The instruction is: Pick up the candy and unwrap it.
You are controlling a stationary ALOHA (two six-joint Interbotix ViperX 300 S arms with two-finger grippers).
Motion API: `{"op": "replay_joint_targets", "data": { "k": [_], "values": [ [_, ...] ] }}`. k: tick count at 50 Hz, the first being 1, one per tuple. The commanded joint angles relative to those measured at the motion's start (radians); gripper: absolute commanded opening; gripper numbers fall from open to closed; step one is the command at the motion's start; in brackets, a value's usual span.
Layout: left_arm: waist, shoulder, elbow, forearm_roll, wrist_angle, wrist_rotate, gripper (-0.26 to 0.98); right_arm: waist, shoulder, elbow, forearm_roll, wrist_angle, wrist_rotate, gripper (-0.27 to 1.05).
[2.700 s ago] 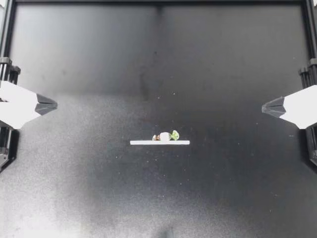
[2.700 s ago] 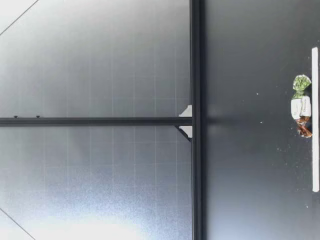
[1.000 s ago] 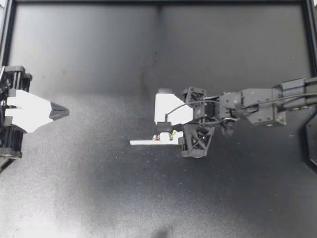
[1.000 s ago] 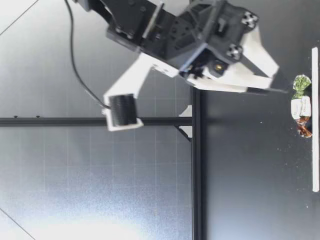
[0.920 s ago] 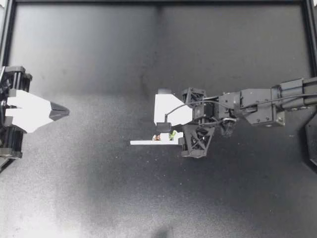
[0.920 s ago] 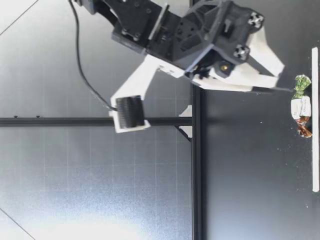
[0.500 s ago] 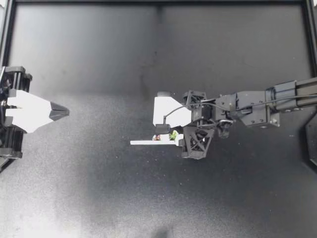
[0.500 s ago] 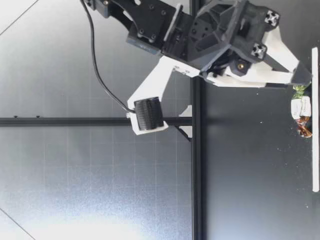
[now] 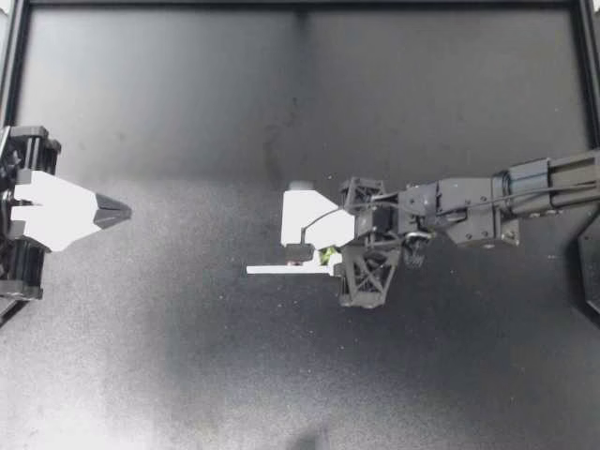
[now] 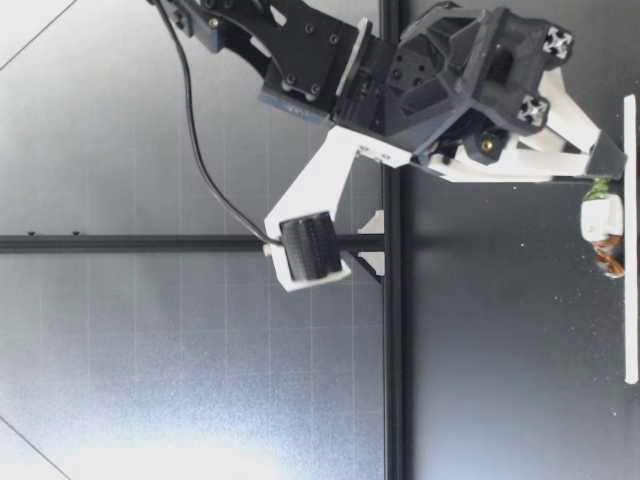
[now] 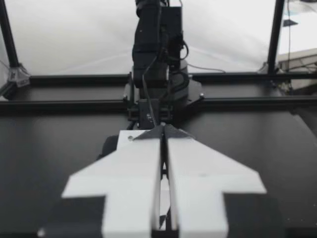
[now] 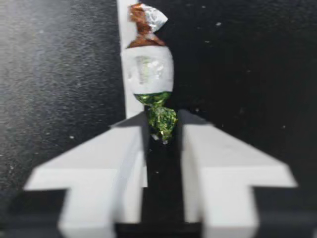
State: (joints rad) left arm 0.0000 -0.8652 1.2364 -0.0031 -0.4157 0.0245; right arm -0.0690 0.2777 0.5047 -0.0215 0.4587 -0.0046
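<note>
The fingers point(image 12: 99, 168) of the right gripper point(image 9: 330, 257) stand a narrow gap apart, and the right wrist view shows the candy's green twisted tail lying between their tips. It cannot be seen whether both fingers press on the tail, so the gripper reads as open with nothing held.

The black table point(image 9: 187, 375) fills the top view. The right arm comes in from the right edge of the frame and reaches to just right of centre, with its gripper tilted down onto the table. The left gripper point(image 9: 117, 213) sits at the left edge at mid-height. In its own wrist view its fingers point(image 11: 133, 183) are pressed together with only a thin slit between them, and they hold nothing.

A thin white strip point(image 9: 272, 270) lies flat just below the centre of the top view. The candy point(image 9: 323, 255) rests on the table against it, near the strip's middle. In the low view the candy point(image 10: 602, 222) lies farther from that camera than the strip. Seen closely, the candy point(image 12: 147, 69) has a white wrapped middle, a crinkled green foil twist nearest the gripper and a brown and silver twist at the far end.
</note>
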Motion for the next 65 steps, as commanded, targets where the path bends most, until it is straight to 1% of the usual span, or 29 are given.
{"op": "replay_joint_targets", "data": {
  "k": [1,6,11,17,25,29,32,38,41,47,50,53,55,65],
  "values": [
    [-0.003,0.005,-0.006,0.000,-0.008,0.000,-0.15,0.008,-0.005,-0.012,0.006,0.031,-0.002,-0.02],
    [-0.003,0.012,0.003,0.000,-0.008,0.002,-0.15,0.008,-0.015,-0.017,0.009,0.049,0.002,-0.14],
    [-0.003,0.028,0.006,0.000,-0.006,0.000,-0.15,0.008,-0.052,-0.020,0.009,0.054,0.002,-0.20],
    [-0.002,0.066,-0.006,-0.003,-0.009,-0.008,-0.15,0.008,-0.115,-0.020,0.009,0.054,0.002,-0.20],
    [-0.002,0.146,-0.035,-0.006,-0.015,-0.005,-0.13,0.008,-0.229,-0.012,0.005,0.057,-0.008,-0.20],
    [-0.002,0.184,-0.052,-0.006,-0.023,-0.006,-0.11,0.009,-0.285,-0.006,-0.012,0.058,-0.015,-0.20],
    [-0.002,0.209,-0.064,-0.006,-0.034,-0.008,-0.08,0.018,-0.325,0.002,-0.049,0.058,-0.029,-0.20],
    [-0.003,0.258,-0.091,-0.014,-0.072,-0.009,0.03,0.054,-0.390,0.023,-0.164,0.052,-0.060,-0.20],
    [-0.002,0.281,-0.101,-0.021,-0.095,-0.011,0.11,0.061,-0.414,0.020,-0.201,0.051,-0.049,-0.20],
    [-0.003,0.333,-0.124,-0.040,-0.140,-0.021,0.31,0.066,-0.443,0.014,-0.241,0.051,-0.038,-0.20],
    [-0.003,0.370,-0.143,-0.064,-0.173,-0.031,0.44,0.071,-0.456,0.012,-0.267,0.051,-0.035,-0.20],
    [-0.003,0.408,-0.158,-0.087,-0.204,-0.048,0.52,0.071,-0.465,0.008,-0.285,0.052,-0.031,-0.20],
    [-0.003,0.436,-0.169,-0.095,-0.219,-0.063,0.54,0.071,-0.468,0.005,-0.295,0.051,-0.031,-0.20],
    [-0.003,0.545,-0.224,-0.097,-0.273,-0.147,0.54,0.069,-0.472,-0.017,-0.333,0.052,-0.031,-0.20]
  ]
}}
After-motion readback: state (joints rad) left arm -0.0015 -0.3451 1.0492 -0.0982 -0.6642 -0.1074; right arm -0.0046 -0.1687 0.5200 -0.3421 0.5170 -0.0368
